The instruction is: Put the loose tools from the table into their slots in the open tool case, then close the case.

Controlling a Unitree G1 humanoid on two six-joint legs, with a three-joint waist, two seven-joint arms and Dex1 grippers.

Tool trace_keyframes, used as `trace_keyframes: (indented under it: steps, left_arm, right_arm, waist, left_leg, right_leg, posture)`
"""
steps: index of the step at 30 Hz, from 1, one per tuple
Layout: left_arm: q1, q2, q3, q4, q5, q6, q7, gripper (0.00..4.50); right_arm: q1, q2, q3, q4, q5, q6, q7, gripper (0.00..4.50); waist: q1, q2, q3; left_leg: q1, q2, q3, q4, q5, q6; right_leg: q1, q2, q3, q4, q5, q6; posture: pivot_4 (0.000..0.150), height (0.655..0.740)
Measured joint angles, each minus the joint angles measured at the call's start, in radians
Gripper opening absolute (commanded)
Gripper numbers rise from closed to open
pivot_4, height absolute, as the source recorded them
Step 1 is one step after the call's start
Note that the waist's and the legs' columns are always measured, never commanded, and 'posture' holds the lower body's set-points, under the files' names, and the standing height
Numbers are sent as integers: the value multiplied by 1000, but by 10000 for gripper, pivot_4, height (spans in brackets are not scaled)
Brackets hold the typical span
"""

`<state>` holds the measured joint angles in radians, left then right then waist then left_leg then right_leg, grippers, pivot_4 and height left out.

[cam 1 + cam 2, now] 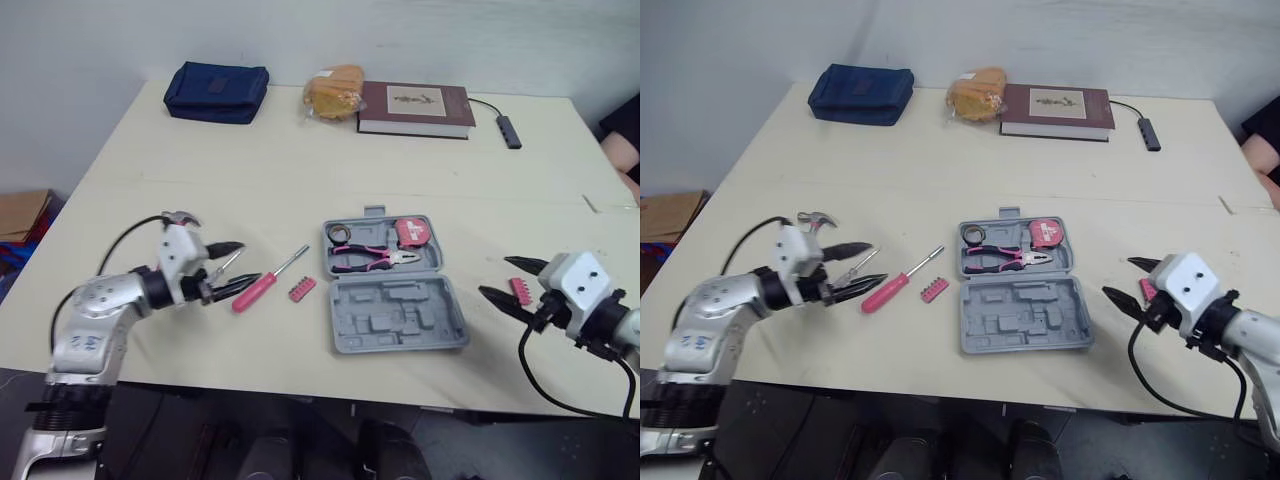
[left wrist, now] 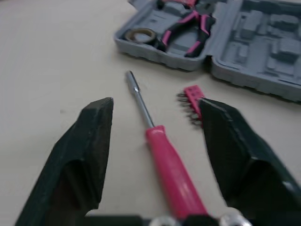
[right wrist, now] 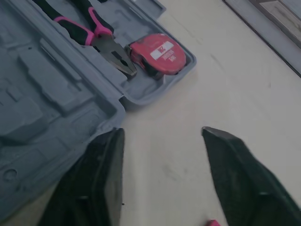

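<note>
Tool case (image 1: 395, 290) lies open mid-worktop (image 1: 300, 170). Pliers (image 1: 372, 258) and tape measure (image 1: 411, 232) sit in its far half. Screwdriver (image 1: 262, 284) and bit strip (image 1: 301, 290) lie loose on the worktop, just left of the case. Left hand (image 1: 250, 262) released, fingers above the worktop, short of the screwdriver handle, not gripping. Right hand (image 1: 495, 277) released, empty, right of the case.
</note>
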<state>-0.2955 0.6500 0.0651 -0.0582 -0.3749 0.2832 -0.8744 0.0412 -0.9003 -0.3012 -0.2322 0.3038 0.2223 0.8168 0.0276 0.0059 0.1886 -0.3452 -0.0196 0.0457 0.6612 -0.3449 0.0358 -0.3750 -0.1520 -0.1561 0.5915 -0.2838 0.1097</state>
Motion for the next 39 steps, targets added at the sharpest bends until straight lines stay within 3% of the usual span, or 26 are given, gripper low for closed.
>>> trace_keyframes:
  steps: [3, 4, 8, 16, 39]
  left_arm:
    - [-17, -30, -54, -43, 12, 57, 31, 4976]
    - [-23, -49, -82, -57, 24, 77, 42, 1625]
    - [-68, -115, -193, -61, 71, 163, 87, 703]
    - [-178, -185, -284, -44, 97, 326, 116, 703]
    - [-250, -303, -346, 107, 238, 277, 203, 703]
  right_arm:
    - [-44, -8, 42, 3, -27, 23, 1, 2729]
    - [-63, -18, 65, 11, -46, 27, 3, 0]
    - [-146, -35, 155, 74, -123, 43, 7, 0]
    - [-235, -33, 239, 169, -183, 53, 9, 0]
    - [-300, 50, 299, 238, -227, 34, 23, 0]
  waist:
    - [1, 0, 0]
    - [1, 0, 0]
    - [1, 0, 0]
    - [0, 0, 0]
    - [0, 0, 0]
  left_leg:
    - [-7, 0, -4, 6, 0, 0]
    - [-6, 0, -4, 6, 0, 0]
    - [-7, 1, -4, 8, 0, 1]
    - [-7, 1, -4, 9, 0, 1]
    - [-9, 1, -5, 12, 0, 1]
  right_leg:
    - [-3, 1, -2, 0, 1, 0]
    - [-2, 1, -2, 0, 1, 0]
    - [-1, 2, -3, 0, 3, 0]
    - [-1, 2, -3, 0, 3, 0]
    - [-1, 3, -4, 1, 3, 0]
  posture:
    - [1500, 7400]
    - [1500, 7400]
    - [1500, 7400]
    - [1500, 7400]
    - [1500, 7400]
